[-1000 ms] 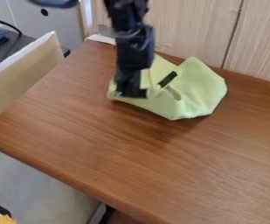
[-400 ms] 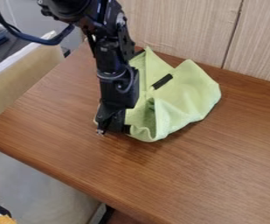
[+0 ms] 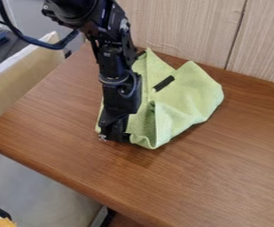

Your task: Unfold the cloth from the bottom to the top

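Lying crumpled by the pincer point(image 3: 115, 137): green cloth point(image 3: 186, 97).

- Tabletop point(image 3: 216, 173): brown wood grain, running under the pincer and out on all sides; its long near edge slants past, well apart, on the camera's side of the pincer.
- Panel point(image 3: 180, 26): pale, wood-grained, upright behind the tabletop's far edge, well beyond the pincer. One dark vertical seam, beyond the pincer and off to its right in the view.
- Board point(image 3: 23, 75): tan, with a whitish top edge, beyond the pincer and to the view's left.
- Arm point(image 3: 118, 80): black, coming in at the top edge, slanting down to the pincer.
- Cloth: creased, layers overlapping, two raised peaks beyond the pincer. Bulk spreads right of the pincer and away toward the panel; a thin margin shows at its left. A rounded near corner sits just right of the pincer.
- Cable point(image 3: 43, 43): dark, looping beside the arm, above and left of the pincer.
- Pincer: low, at the cloth's near-left part. Spread, pressed together or pinching cloth: cannot tell.
- Patch point(image 3: 164, 83): small, black, oblong, on the cloth, beyond and right of the pincer.
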Available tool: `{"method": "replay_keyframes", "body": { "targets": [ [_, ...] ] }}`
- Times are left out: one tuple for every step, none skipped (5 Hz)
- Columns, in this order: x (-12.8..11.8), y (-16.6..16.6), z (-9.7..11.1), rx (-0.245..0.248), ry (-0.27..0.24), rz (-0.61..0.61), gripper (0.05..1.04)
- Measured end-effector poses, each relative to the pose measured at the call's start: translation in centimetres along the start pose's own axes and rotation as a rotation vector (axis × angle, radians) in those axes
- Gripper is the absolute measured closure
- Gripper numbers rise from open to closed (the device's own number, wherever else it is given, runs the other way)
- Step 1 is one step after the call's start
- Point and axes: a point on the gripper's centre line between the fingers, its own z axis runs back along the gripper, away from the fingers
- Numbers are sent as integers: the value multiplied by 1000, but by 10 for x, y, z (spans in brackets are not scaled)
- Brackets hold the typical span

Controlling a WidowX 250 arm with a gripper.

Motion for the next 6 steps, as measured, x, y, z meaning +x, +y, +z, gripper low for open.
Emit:
{"method": "replay_keyframes", "body": {
  "targets": [
    [0, 1, -1, -9, 5, 2, 264],
    [1, 1, 1, -12, 56, -2, 77],
    [1, 1, 3, -7, 77, -3, 79],
    [13, 6, 19, 44, 66, -32, 83],
    [21, 7, 38, 94, 53, -28, 83],
    [29, 9, 53, 130, -4, 1, 83]
  ]
}}
